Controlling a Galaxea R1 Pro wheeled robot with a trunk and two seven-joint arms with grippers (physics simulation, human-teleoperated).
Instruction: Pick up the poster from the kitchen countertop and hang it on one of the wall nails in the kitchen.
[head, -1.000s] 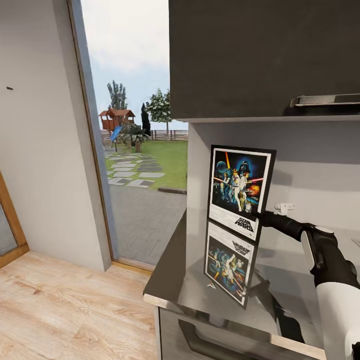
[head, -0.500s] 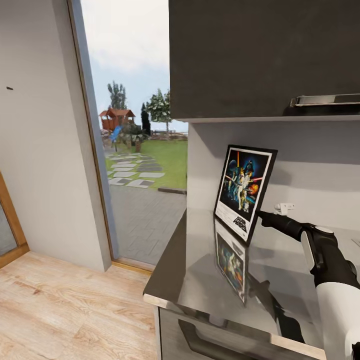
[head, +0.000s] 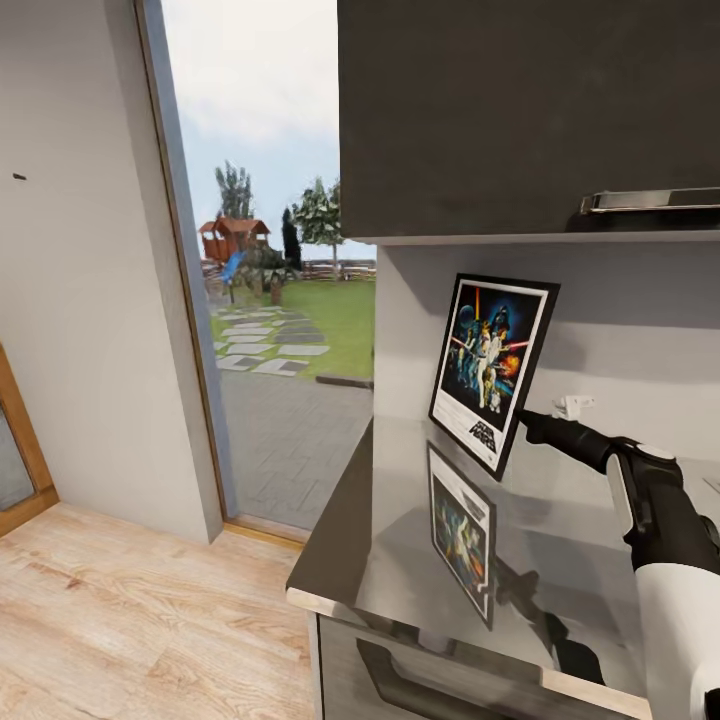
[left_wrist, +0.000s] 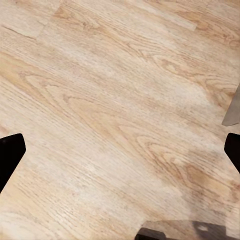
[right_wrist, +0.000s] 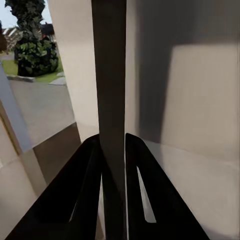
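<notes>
The poster (head: 490, 370), black-framed with dark blue Star Wars art, hangs tilted just above the kitchen countertop (head: 395, 570), and its dimmer mirror image lies in the glossy slab below. My right gripper (head: 524, 421) is shut on the poster's lower right edge. In the right wrist view the poster's dark edge (right_wrist: 111, 75) runs between the two black fingers (right_wrist: 85, 200). One wall nail (head: 19, 177) is a dark dot on the off-white wall at far left. My left gripper (left_wrist: 120, 150) is open above the wooden floor, with nothing between its fingertips (left_wrist: 10, 155).
A matte dark upper cabinet (head: 520, 110) with a steel handle (head: 650, 200) overhangs the counter close above the poster. A small white fitting (head: 572, 405) sits on the backsplash behind my right gripper. A tall glass pane (head: 270, 250) separates the nail wall from the counter.
My right gripper has raised the poster off the countertop and carried it slightly right and back, turning it more edge-on. A gap has opened between the poster and its reflection.
</notes>
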